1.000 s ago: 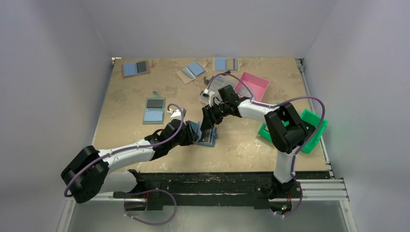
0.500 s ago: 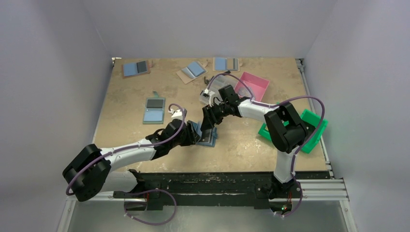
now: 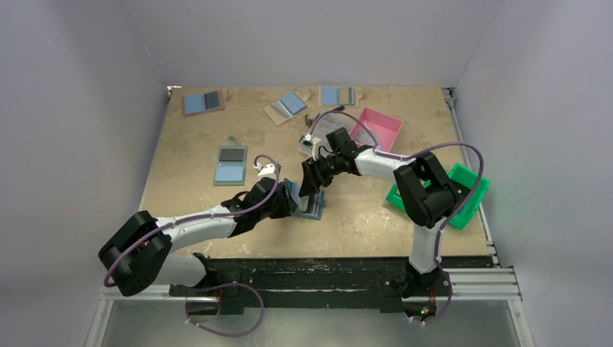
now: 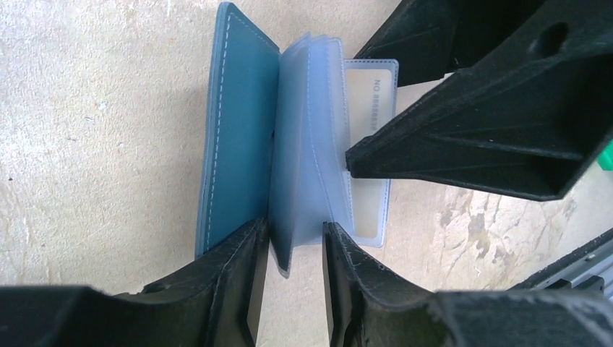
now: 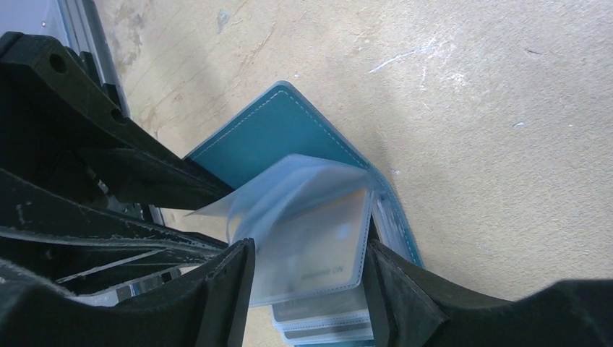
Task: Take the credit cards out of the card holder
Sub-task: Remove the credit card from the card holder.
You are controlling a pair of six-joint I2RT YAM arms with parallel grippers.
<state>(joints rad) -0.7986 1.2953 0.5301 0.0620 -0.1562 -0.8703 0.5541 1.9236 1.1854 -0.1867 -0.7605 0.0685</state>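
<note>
The card holder lies open at the table's middle front. Its teal cover is tilted up on one side and its clear sleeves stand up. My left gripper has its jaws a narrow gap apart around the sleeves' lower edge, with bare table showing beside it. My right gripper is open, with its fingers on either side of a sleeve holding a pale credit card. More cards in sleeves lie beneath it. From above, both grippers meet over the holder, the left and the right.
A blue holder with a black panel lies to the left. Other holders lie at the back. A pink tray and a green tray stand to the right. The right gripper's finger crowds the left wrist view.
The left arm has crept a little forward and right. Both grippers have stayed at the holder.
</note>
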